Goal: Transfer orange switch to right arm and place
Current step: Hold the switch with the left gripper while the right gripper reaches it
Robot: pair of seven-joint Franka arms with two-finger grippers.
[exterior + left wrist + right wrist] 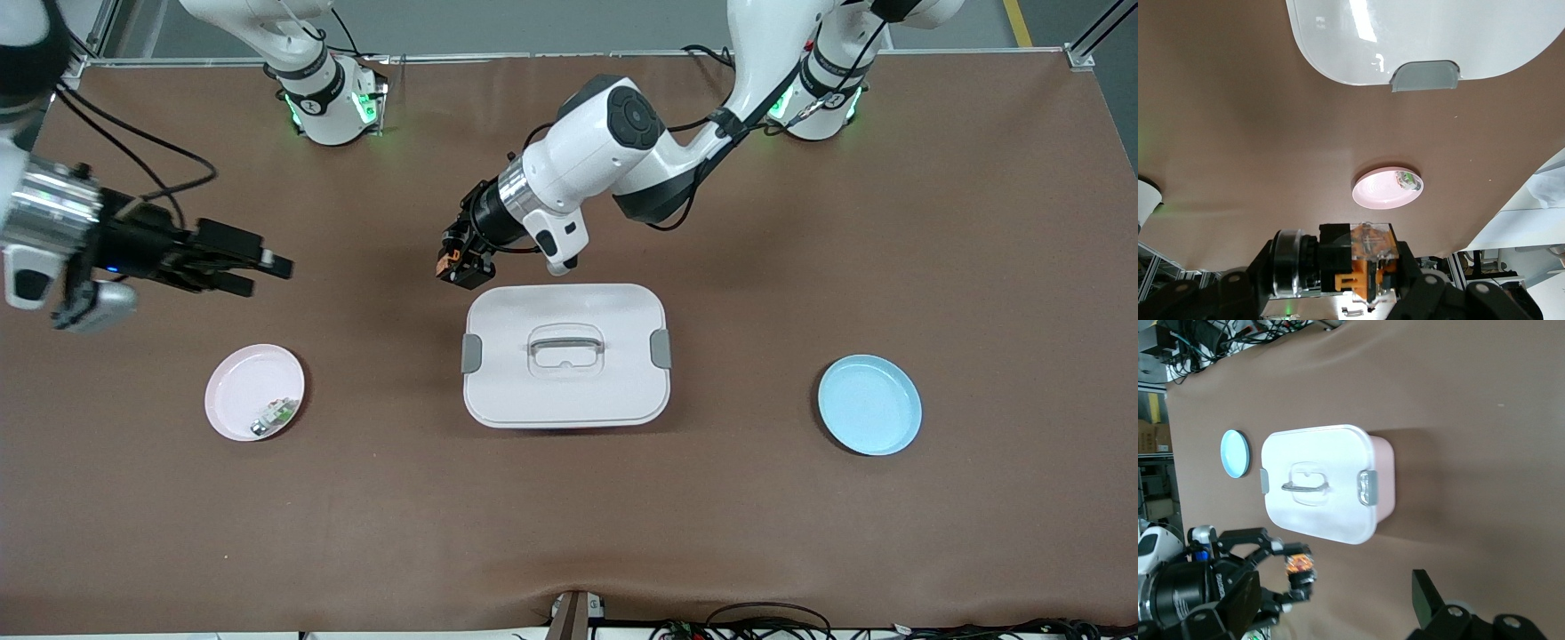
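Observation:
My left gripper (459, 264) is shut on the orange switch (444, 260), a small black block with an orange face. It holds the switch in the air above bare table, beside the white box's corner toward the right arm's end. In the left wrist view the switch (1365, 263) sits between the fingers of the left gripper (1361, 270). My right gripper (260, 274) is open and empty, up over the table toward the right arm's end, well apart from the switch. In the right wrist view the switch (1299, 567) shows ahead of the wide-open right gripper (1336, 607).
A white lidded box (498, 391) with a handle stands mid-table. A pink plate (233, 391) holding a small green-white-silver part (276, 414) lies toward the right arm's end. A blue plate (869, 404) lies toward the left arm's end.

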